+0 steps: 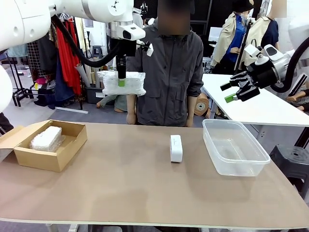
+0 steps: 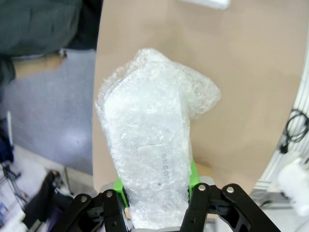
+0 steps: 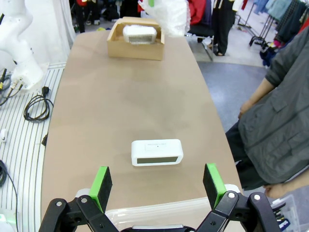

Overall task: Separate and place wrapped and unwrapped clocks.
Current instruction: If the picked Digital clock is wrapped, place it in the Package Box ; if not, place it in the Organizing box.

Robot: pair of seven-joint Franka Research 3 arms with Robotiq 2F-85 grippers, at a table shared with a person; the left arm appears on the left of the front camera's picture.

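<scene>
Two white arms work above a tan bench [image 1: 120,193] in the front view. The left arm reaches in from the upper left, its wrist turned straight down, and the left tool [image 1: 121,82] is clenched on a bubble-wrapped clock [image 1: 135,84], a white block in crinkled clear wrap that hangs in the air in the upper middle of the frame, in front of a person [image 1: 169,72] in a grey jacket. The left wrist view shows green pads pressed to both sides of the bundle. At the upper right, the right arm bends toward the frame's centre with the right tool [image 1: 228,93] tilted slightly down, its jaws spread wide and gripping nothing. A second wrapped clock [image 1: 47,137] lies inside an open cardboard box [image 1: 63,157] at the left of the bench. The bare clock [image 1: 176,148], smooth white plastic with rounded corners, stands on its long edge at the centre. Just right of it sits a clear plastic tub [image 1: 241,164], rectangular with rounded corners.
</scene>
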